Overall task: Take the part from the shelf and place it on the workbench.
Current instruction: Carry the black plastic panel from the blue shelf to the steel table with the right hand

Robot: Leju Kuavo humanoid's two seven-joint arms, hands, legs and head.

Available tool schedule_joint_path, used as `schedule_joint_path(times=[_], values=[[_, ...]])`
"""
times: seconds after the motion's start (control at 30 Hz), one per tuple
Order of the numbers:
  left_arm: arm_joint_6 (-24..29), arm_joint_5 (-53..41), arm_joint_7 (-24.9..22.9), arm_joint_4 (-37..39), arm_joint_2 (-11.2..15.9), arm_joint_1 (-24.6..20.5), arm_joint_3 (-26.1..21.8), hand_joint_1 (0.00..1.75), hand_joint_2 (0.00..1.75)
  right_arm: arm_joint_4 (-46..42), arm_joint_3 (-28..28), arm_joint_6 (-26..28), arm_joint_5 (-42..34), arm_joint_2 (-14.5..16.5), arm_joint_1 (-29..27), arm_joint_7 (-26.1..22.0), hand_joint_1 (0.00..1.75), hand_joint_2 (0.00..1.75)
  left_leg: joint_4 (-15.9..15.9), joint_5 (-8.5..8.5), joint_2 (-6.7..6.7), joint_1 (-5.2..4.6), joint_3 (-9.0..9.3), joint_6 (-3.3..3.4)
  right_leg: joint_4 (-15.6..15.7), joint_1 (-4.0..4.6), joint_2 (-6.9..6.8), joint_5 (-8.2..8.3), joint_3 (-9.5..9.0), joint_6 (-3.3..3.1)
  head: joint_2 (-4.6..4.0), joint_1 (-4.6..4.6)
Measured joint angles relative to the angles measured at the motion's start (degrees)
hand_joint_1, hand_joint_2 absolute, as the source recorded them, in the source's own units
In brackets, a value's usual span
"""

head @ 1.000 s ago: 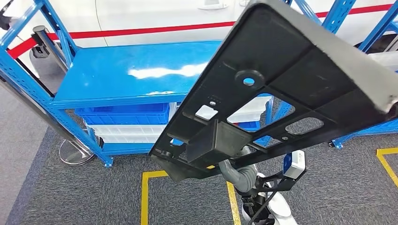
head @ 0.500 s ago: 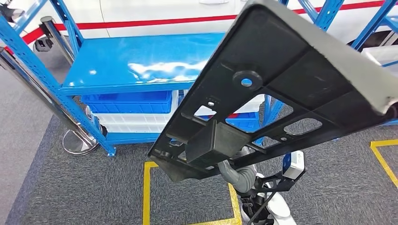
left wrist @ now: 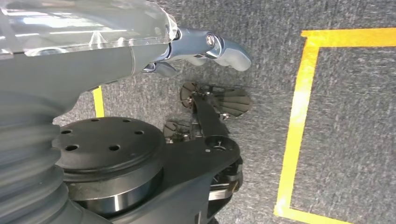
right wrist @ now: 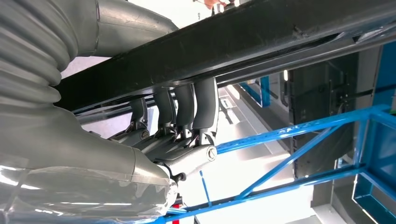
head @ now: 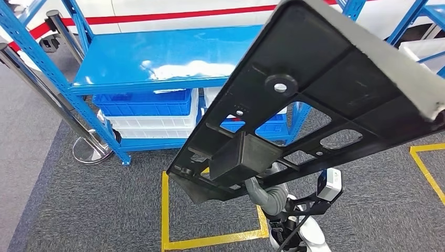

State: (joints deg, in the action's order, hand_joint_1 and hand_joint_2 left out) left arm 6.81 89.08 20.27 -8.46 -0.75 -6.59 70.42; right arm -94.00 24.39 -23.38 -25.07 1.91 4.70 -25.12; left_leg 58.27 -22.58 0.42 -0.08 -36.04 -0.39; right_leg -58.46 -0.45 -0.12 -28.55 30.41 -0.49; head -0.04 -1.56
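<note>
Part [head: 325,100]: black panel, carried aloft by the right hand [right wrist: 173,126], fingers hooked over its edge. Long axis ran from 7 to 1 o'clock. Blue workbench [head: 157,58] lay at 11 o'clock. Left hand [left wrist: 205,49] hung empty, fingers loosely extended.

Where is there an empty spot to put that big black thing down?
The shiny blue shelf top looks bare from its left posts across to where the black part, held by the right hand, blocks the view. Underneath is crowded: blue and white bins fill that level. The left hand hangs over the carpet.
</note>
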Motion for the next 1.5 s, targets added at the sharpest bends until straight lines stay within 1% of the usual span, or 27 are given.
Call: schedule_joint_path(times=[0.07, 0.17, 0.2, 0.23, 0.27, 0.37, 0.43, 0.53, 0.6, 0.67, 0.7, 0.73, 0.77, 0.8, 0.83, 0.9, 0.93, 1.03, 1.07, 1.13, 1.2, 1.23, 1.27, 1.3, 1.37, 1.43, 1.5], values=[[0.0, 0.0, -0.2, 0.0, 0.2, 0.1, 0.0, 0.00, 1.75, 0.0, 0.0, 0.0, -0.1, 0.2, -0.1, 0.0, 1.75, 1.75, 2.1, -2.41, -0.14, 0.10, -1.00, -0.65, 0.3, -0.30, -0.20, 0.95, 0.74, -0.87, 0.00, -0.08], [0.1, 0.1, -0.4, 0.0, 0.4, 0.2, 0.0, 0.00, 1.75, 0.0, 0.0, 0.0, -0.2, 0.5, -0.4, 0.0, 1.75, 1.75, 12.4, -9.81, -0.20, 0.48, -3.89, -1.50, 0.2, -0.32, -0.37, 2.34, 2.43, -1.38, 0.00, -0.20], [0.1, 0.1, -0.4, 0.0, 0.4, 0.2, 0.0, 0.00, 1.75, 0.0, 0.0, 0.0, -0.2, 0.5, -0.6, 0.0, 1.75, 1.75, 15.1, -10.93, -0.20, 0.59, -4.29, -1.68, 0.2, -0.31, -0.42, 2.76, 3.04, -1.35, 0.00, -0.20], [0.1, 0.1, -0.4, 0.0, 0.4, 0.3, 0.0, 0.00, 1.75, 0.0, 0.0, -0.1, -0.1, 0.5, -0.9, 0.0, 1.75, 1.75, 15.9, -10.84, -0.20, 0.67, -3.76, -1.79, 0.0, -0.32, -0.47, 3.13, 3.63, -1.26, 0.00, -0.21], [0.1, 0.1, -0.4, 0.0, 0.4, 0.3, 0.0, 0.00, 1.75, 0.0, 0.0, -0.1, -0.1, 0.5, -1.1, -0.1, 1.75, 1.75, 14.4, -9.76, -0.19, 0.76, -2.11, -1.82, -0.1, -0.34, -0.49, 3.46, 4.16, -1.15, 0.00, -0.21], [-0.1, 0.0, -0.5, 0.0, 0.5, 0.1, 0.0, 0.00, 1.75, 0.0, 0.0, -0.1, 0.3, 0.5, -1.7, -0.1, 1.75, 1.75, 2.9, -6.61, -0.29, 0.75, 5.68, -1.39, -0.4, -0.32, -0.44, 4.32, 5.21, -0.51, 0.00, -0.19], [-0.1, -0.2, -0.6, 0.0, 0.5, 0.1, 0.0, 0.00, 1.75, -0.1, 0.0, -0.2, 0.6, 0.5, -2.0, -0.1, 1.75, 1.75, -1.1, -6.41, -0.46, 0.48, 7.88, -0.76, -0.4, -0.26, -0.43, 5.09, 5.56, 0.25, 0.00, -0.16], [-0.3, -0.2, -0.8, 0.0, 0.3, 0.2, 0.0, 0.00, 1.75, -0.1, -0.1, -0.4, 0.9, 0.5, -2.4, -0.1, 1.75, 1.75, -1.5, -5.19, -0.35, 0.51, 7.06, 0.38, -0.7, -0.28, -0.31, 5.23, 6.14, 1.35, 0.00, -0.13], [-0.3, -0.1, -0.8, 0.0, 0.2, 0.1, 0.0, 0.00, 1.75, -0.1, -0.2, -0.4, 1.2, 0.4, -2.5, 0.0, 1.75, 1.75, -1.7, -4.04, -0.11, 0.64, 6.03, 1.33, -4.4, -0.36, -0.15, 1.38, 7.67, 1.86, 0.00, -0.08], [-0.4, 0.1, -0.8, 0.0, 0.1, 0.1, 0.0, 0.00, 1.75, -0.1, -0.2, -0.4, 1.4, 0.4, -2.6, 0.0, 1.75, 1.75, -1.5, -3.00, 0.02, 0.37, 4.62, 1.88, -11.6, -0.43, -0.08, -3.82, 9.95, 2.18, 0.00, -0.08], [-0.4, 0.1, -0.8, 0.0, 0.1, 0.1, 0.0, 0.00, 1.75, 0.0, -0.2, -0.4, 1.5, 0.4, -2.6, 0.0, 1.75, 1.75, -1.4, -2.50, 0.05, 0.23, 3.87, 1.95, -14.8, -0.43, -0.07, -5.16, 10.62, 2.28, 0.00, -0.08], [-0.4, 0.1, -0.8, 0.0, 0.0, 0.1, 0.0, 0.00, 1.75, 0.0, -0.2, -0.4, 1.5, 0.4, -2.6, 0.0, 1.75, 1.75, -1.3, -2.04, 0.08, 0.13, 3.09, 1.94, -16.3, -0.42, -0.06, -5.25, 10.50, 2.31, 0.00, -0.09], [-0.5, 0.1, -0.8, 0.0, 0.0, 0.1, 0.0, 0.00, 1.75, 0.0, -0.2, -0.4, 1.6, 0.4, -2.6, 0.0, 1.75, 1.75, -1.1, -1.60, 0.08, 0.06, 2.30, 1.90, -15.8, -0.42, -0.06, -4.29, 9.35, 2.26, 0.00, -0.09], [-0.6, 0.1, -0.8, 0.0, -0.1, 0.1, 0.0, 0.00, 1.75, 0.0, -0.2, -0.4, 1.7, 0.4, -2.6, 0.0, 1.75, 1.75, -0.8, -1.22, 0.06, 0.01, 1.57, 1.81, -13.3, -0.39, -0.06, -2.77, 7.16, 2.09, 0.00, -0.09], [-0.7, 0.1, -0.8, 0.0, -0.1, 0.1, 0.0, 0.00, 1.75, 0.0, -0.2, -0.4, 1.8, 0.4, -2.5, 0.0, 1.75, 1.75, -0.5, -0.89, 0.04, -0.01, 0.95, 1.68, -9.4, -0.34, -0.05, -1.62, 4.31, 1.80, 0.00, -0.09], [-0.9, 0.1, -0.8, 0.0, -0.2, 0.1, 0.0, 0.00, 1.75, 0.0, -0.2, -0.3, 1.9, 0.4, -2.4, 0.0, 1.75, 1.75, 0.0, -0.23, 0.00, -0.12, 0.05, 1.24, -2.5, 0.00, -0.01, -1.07, -0.27, 1.10, 0.00, -0.13], [-0.9, 0.2, -0.7, 0.0, -0.3, 0.0, 0.0, 0.00, 1.75, 0.0, -0.2, -0.3, 1.9, 0.4, -2.2, 0.0, 1.75, 1.75, 0.1, 0.12, 0.00, -0.13, -0.17, 0.95, -0.7, 0.19, 0.01, -1.29, -1.25, 0.79, 0.00, -0.09], [-1.1, 0.2, -0.7, 0.0, -0.6, 0.1, 0.0, 0.00, 1.75, 0.1, -0.2, -0.4, 1.9, 0.4, -1.8, 0.0, 1.75, 1.75, 0.0, 0.82, -0.06, -0.14, -0.65, -0.06, 0.3, 0.16, -0.07, -0.19, -0.68, -0.31, 0.00, 0.00], [-1.1, 0.2, -0.7, 0.0, -0.6, 0.1, 0.0, 0.00, 1.75, 0.1, -0.2, -0.4, 1.9, 0.4, -1.6, 0.0, 1.75, 1.75, 0.8, -0.28, -0.14, -0.10, -1.12, -0.37, 0.4, -0.02, -0.18, 0.46, -0.19, -0.83, 0.00, -0.04], [-1.1, 0.2, -0.7, 0.0, -0.7, 0.1, 0.0, 0.00, 1.75, 0.2, -0.2, -0.4, 1.9, 0.5, -1.4, 0.0, 1.75, 1.75, 5.5, -5.33, -0.28, 0.20, -2.69, -0.90, 0.6, -0.27, -0.43, 1.82, 1.11, -1.49, 0.00, -0.12], [-1.1, 0.2, -0.7, 0.0, -0.7, 0.1, 0.0, 0.00, 1.75, 0.4, -0.2, -0.4, 2.0, 0.5, -1.3, 0.0, 1.75, 1.75, 12.8, -10.08, -0.28, 0.52, -4.17, -1.43, 0.5, -0.28, -0.50, 3.11, 2.84, -1.56, 0.00, -0.18], [-1.1, 0.2, -0.7, 0.0, -0.7, 0.1, 0.0, 0.00, 1.75, 0.5, -0.2, -0.4, 2.0, 0.5, -1.3, 0.1, 1.75, 1.75, 15.3, -10.67, -0.28, 0.66, -4.23, -1.65, 0.5, -0.28, -0.53, 3.76, 3.75, -1.47, 0.00, -0.18], [-1.1, 0.2, -0.7, 0.0, -0.7, 0.1, 0.0, 0.00, 1.75, 0.6, -0.2, -0.4, 2.0, 0.5, -1.3, 0.1, 1.75, 1.75, 16.2, -9.97, -0.27, 0.80, -3.47, -1.83, 0.3, -0.32, -0.56, 4.41, 4.69, -1.33, 0.00, -0.19], [-1.1, 0.2, -0.7, 0.0, -0.7, 0.0, 0.0, 0.00, 1.75, 0.7, -0.2, -0.4, 2.0, 0.5, -1.3, 0.1, 1.75, 1.75, 15.0, -8.38, -0.27, 0.93, -1.75, -1.95, 0.2, -0.37, -0.56, 5.00, 5.61, -1.13, 0.00, -0.19], [-1.1, 0.2, -0.7, 0.0, -0.7, -0.1, 0.0, 0.00, 1.75, 0.7, -0.2, -0.4, 2.0, 0.5, -1.3, 0.1, 1.75, 1.75, 7.6, -6.33, -0.29, 1.08, 4.21, -1.98, -0.3, -0.42, -0.53, 6.03, 7.16, -0.60, 0.00, -0.20], [-1.1, 0.2, -0.7, 0.0, -0.7, -0.2, 0.0, 0.00, 1.75, 0.7, -0.2, -0.4, 2.0, 0.5, -1.3, 0.1, 1.75, 1.75, 0.2, -7.15, -0.53, 0.91, 8.96, -1.41, -0.5, -0.38, -0.54, 7.03, 7.90, 0.12, 0.00, -0.13], [-1.1, 0.2, -0.7, 0.0, -0.7, -0.3, 0.0, 0.00, 1.75, 0.7, -0.2, -0.4, 2.0, 0.5, -1.2, 0.1, 1.75, 1.75, -1.8, -7.57, -0.74, 0.61, 9.64, -0.47, -0.2, -0.36, -0.59, 8.16, 7.94, 0.92, 0.00, -0.14]])
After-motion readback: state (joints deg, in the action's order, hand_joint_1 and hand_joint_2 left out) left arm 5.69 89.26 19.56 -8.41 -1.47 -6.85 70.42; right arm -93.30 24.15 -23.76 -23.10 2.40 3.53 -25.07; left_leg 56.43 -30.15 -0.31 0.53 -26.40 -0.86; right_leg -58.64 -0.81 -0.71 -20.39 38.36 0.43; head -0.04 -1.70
